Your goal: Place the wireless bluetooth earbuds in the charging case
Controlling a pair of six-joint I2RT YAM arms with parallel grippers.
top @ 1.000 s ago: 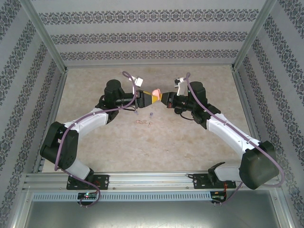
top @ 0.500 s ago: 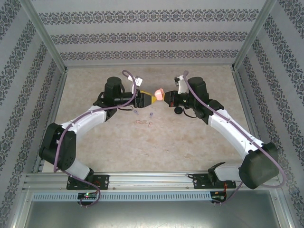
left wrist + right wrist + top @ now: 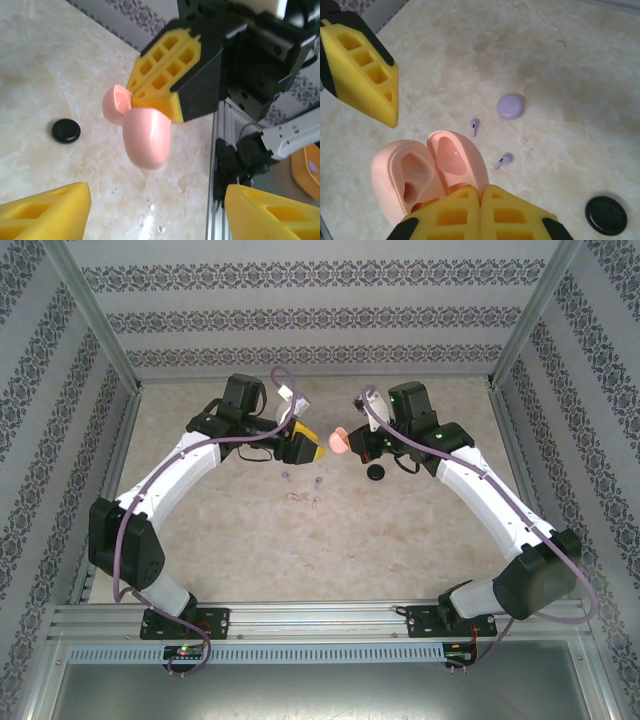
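1. Nearest you: 2 pinkish specks [image 3: 303, 500] on the worktop [image 3: 400, 530], probably the pink earbuds; too small to confirm.
2. Lilac earbud [image 3: 474, 126] and its twin [image 3: 503, 160], loose and apart; lilac case [image 3: 510, 106] at 1 o'clock of them.
3. Black case [image 3: 377, 472], at 4 o'clock of the right claw [image 3: 351, 443].
4. Right claw clenched on the pink case [image 3: 427, 172]: lid open, wells apparently empty, raised off the worktop.
5. Left claw [image 3: 156, 195], at 9 o'clock of that case: spread, holding nothing.

Hazards for you: the edge grip may let the case twist or shut under insertion pressure; tiny earbuds may skid from a pinch; lilac buds would mismatch this case.
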